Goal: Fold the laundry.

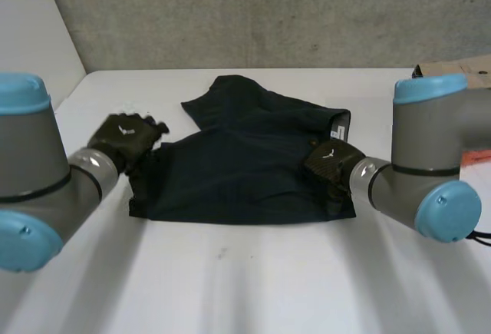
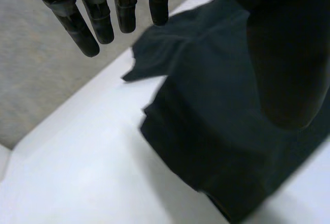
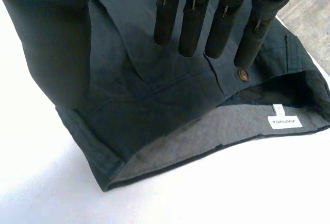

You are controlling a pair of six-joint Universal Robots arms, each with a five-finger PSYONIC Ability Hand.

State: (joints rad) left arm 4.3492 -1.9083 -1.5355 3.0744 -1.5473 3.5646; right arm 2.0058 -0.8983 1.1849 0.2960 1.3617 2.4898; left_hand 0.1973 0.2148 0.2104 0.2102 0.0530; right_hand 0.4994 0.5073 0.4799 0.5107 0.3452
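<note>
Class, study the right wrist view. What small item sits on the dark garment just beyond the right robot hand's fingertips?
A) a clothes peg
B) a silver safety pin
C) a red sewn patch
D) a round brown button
D: a round brown button sits on the dark garment, just past the straight fingers of the right robot hand, close to the open waistband with its white label.
</note>
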